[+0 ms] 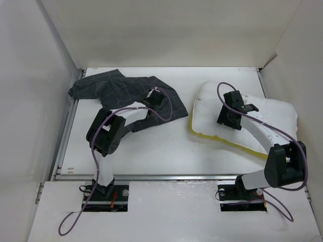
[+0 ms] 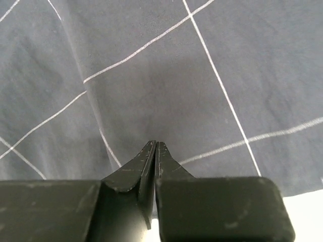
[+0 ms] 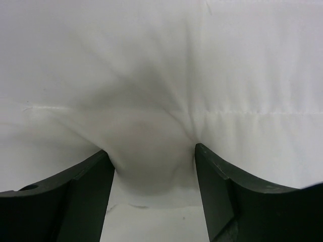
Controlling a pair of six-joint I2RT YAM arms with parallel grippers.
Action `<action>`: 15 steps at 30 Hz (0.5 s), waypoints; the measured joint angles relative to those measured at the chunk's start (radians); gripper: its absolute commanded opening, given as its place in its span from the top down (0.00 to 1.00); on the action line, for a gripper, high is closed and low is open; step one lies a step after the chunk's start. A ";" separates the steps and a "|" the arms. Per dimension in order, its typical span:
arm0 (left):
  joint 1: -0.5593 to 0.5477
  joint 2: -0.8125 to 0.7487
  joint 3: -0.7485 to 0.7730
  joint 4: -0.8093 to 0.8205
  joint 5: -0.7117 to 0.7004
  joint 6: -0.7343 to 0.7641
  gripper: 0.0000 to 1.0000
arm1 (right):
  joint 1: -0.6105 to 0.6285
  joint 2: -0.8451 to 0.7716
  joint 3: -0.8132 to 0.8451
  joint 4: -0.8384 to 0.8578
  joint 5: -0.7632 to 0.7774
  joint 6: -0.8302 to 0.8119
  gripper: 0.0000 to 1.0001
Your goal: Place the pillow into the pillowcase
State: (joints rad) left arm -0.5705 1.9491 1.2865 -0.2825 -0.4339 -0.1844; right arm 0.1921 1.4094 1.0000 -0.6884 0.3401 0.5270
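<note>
Top external: pillow [image 1: 275, 113] long axis left–right (yellow seam nearside) — pillowcase [image 1: 116, 88] likewise.

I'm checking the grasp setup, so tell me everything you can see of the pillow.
The pillow is a soft white cushion with faint stitch lines and a yellow seam along its near edge. It lies flat and slanted on the right of the table, apart from the pillowcase. The right gripper presses its open fingers into it, cloth bulging between them.
</note>
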 measured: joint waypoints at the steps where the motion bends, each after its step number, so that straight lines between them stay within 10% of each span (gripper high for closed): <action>1: 0.000 -0.007 0.000 -0.003 0.008 0.000 1.00 | 0.004 -0.006 0.003 -0.001 -0.002 -0.011 0.27; 15: 0.051 -0.324 0.095 -0.214 -0.047 -0.274 0.87 | 0.523 -0.150 0.047 0.280 -0.238 -0.375 0.09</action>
State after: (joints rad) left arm -0.5190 1.6253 1.3819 -0.4965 -0.4812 -0.4580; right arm 0.7155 1.2598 1.0473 -0.4084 0.1017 0.1520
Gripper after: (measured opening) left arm 0.116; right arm 0.907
